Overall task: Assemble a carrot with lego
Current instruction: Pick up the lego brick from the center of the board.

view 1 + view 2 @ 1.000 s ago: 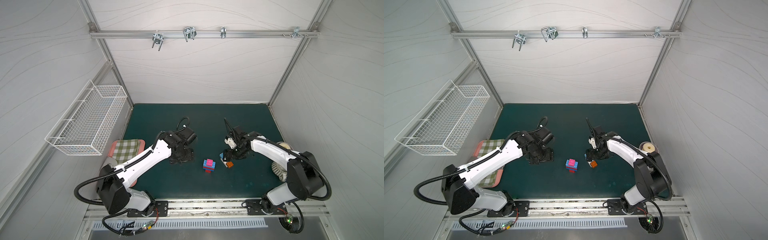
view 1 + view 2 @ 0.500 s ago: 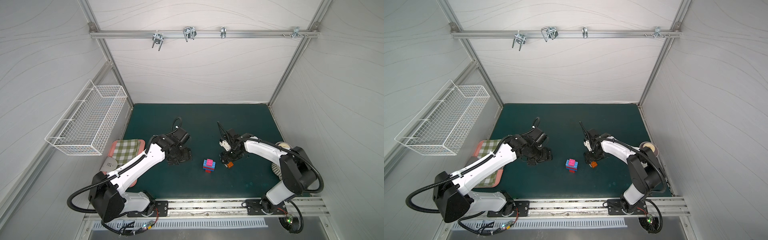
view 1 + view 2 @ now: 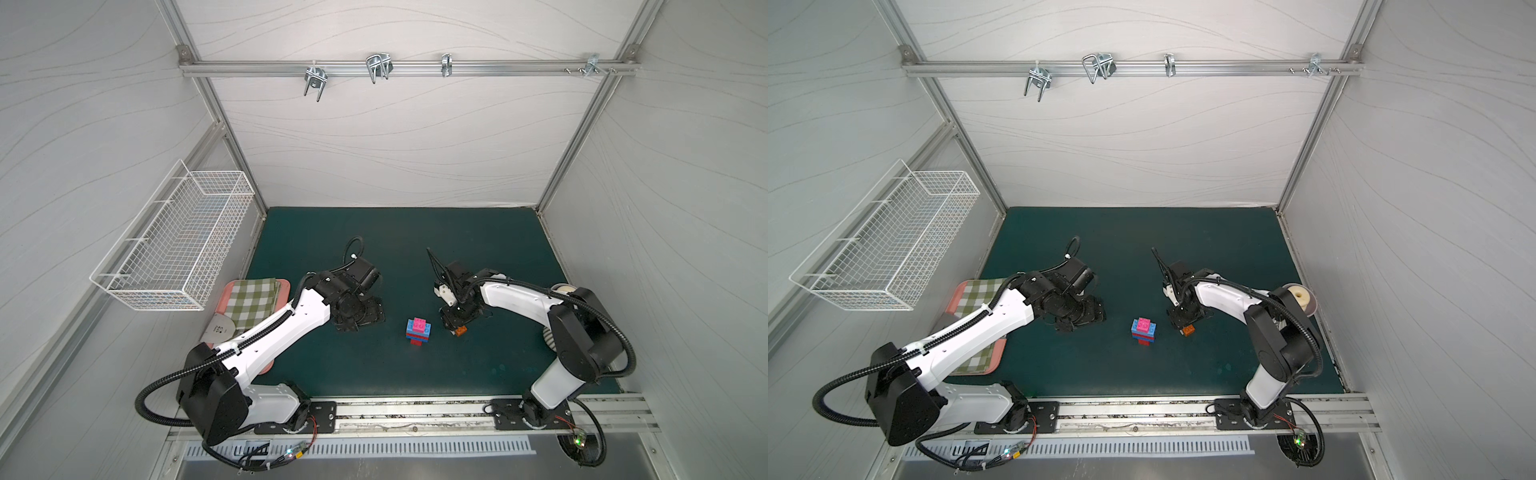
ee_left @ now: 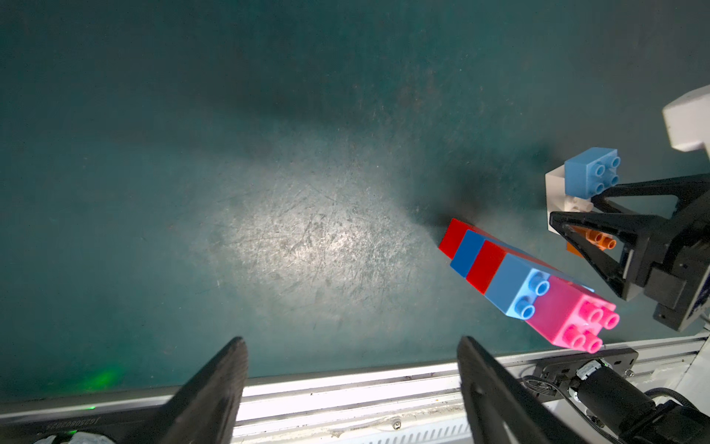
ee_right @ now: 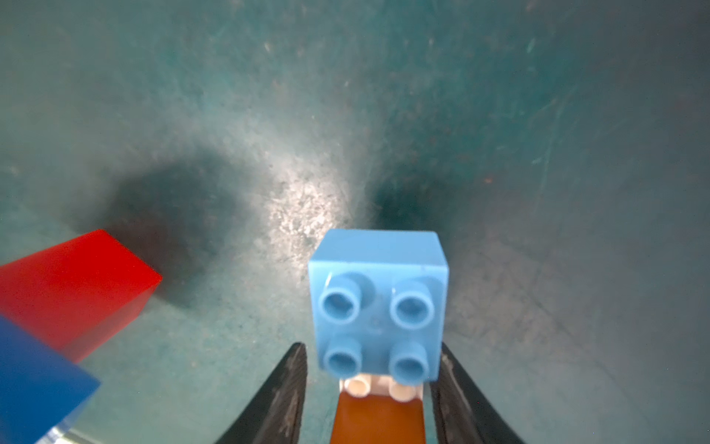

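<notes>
Right tool, narrow, straddles a light-blue square studded plastic brick on a white bar with an orange brick; grip cannot be told. Just beside it stands the red, blue and pink brick stack. Left tool gapes wide, empty.

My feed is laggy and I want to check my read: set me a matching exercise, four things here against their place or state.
Things:
1. pink-topped stack
2. light-blue brick
3. left gripper
4. checked cloth

Places or states:
A. on the pink tray
B. open, holding nothing, over the mat
C. standing alone on the mat between the two arms
D. on a white brick, flanked by the right gripper

Pairs: 1-C, 2-D, 3-B, 4-A.
</notes>
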You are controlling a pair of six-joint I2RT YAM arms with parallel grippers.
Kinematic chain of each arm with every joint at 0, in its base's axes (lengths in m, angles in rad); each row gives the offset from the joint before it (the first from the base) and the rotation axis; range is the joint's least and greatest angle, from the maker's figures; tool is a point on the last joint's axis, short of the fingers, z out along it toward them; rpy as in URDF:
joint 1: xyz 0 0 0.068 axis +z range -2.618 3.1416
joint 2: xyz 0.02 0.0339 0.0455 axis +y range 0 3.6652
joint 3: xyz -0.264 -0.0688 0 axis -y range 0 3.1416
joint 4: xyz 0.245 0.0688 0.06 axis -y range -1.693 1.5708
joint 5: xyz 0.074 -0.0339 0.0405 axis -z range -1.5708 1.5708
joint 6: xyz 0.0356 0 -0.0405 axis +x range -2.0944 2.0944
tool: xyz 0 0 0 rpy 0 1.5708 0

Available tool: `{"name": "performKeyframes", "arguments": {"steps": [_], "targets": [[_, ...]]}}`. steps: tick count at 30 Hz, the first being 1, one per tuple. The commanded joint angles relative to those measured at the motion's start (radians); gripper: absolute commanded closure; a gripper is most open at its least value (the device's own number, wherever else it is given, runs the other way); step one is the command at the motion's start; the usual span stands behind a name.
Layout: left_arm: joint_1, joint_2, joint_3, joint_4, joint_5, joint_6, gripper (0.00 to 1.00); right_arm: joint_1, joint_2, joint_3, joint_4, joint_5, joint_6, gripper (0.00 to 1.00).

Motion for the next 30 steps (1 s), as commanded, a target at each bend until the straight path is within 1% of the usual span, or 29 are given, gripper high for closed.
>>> {"name": "performKeyframes", "arguments": {"steps": [1, 6, 17, 20, 25, 30], "targets": [[0.008, -0.017, 0.004, 0.013, 0.002, 0.000, 0.14, 0.010, 0.018, 0.009, -0.004, 0.019, -0.026, 0.49], [0.011, -0.020, 0.002, 0.015, 0.003, 0.000, 0.14, 0.013, 0.025, 0.014, -0.007, 0.030, -0.021, 0.54], [0.017, -0.027, -0.010, 0.016, 0.002, 0.001, 0.14, 0.016, 0.033, 0.043, 0.004, 0.032, -0.008, 0.54], [0.018, -0.029, -0.013, 0.018, 0.003, 0.001, 0.13, 0.016, 0.041, 0.046, 0.001, 0.034, -0.008, 0.56], [0.022, -0.029, -0.015, 0.018, 0.004, 0.004, 0.13, 0.017, 0.047, 0.048, -0.004, 0.042, -0.006, 0.64], [0.024, -0.030, -0.016, 0.018, 0.005, 0.004, 0.14, 0.018, 0.056, 0.052, -0.008, 0.041, -0.008, 0.64]]}}
